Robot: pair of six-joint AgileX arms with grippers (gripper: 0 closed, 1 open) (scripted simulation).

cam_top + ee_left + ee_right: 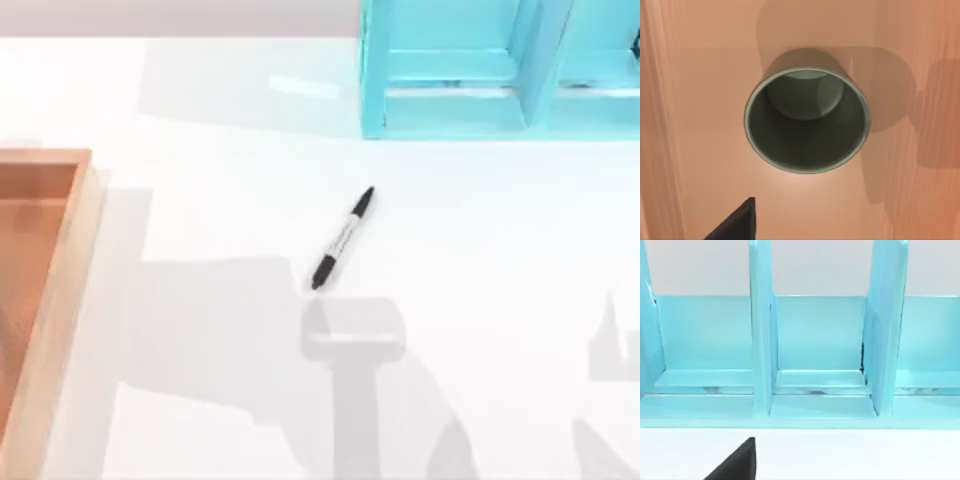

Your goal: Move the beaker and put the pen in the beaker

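Observation:
The pen point(343, 238) lies flat on the white table near its middle, slanting from lower left to upper right, with nothing touching it. In the left wrist view, the olive-grey beaker point(807, 120) stands upright on the floor of the wooden tray point(695, 110). I look straight down into its empty inside. A dark tip of my left gripper point(735, 224) shows at the picture's edge, above the tray and apart from the beaker. A dark tip of my right gripper point(735, 462) hangs over the white table facing the blue rack.
The wooden tray point(62, 260) fills the table's left edge. A light blue rack point(450, 110) with upright dividers stands at the back right; its compartments point(815, 340) are empty. Arm shadows fall across the table's front.

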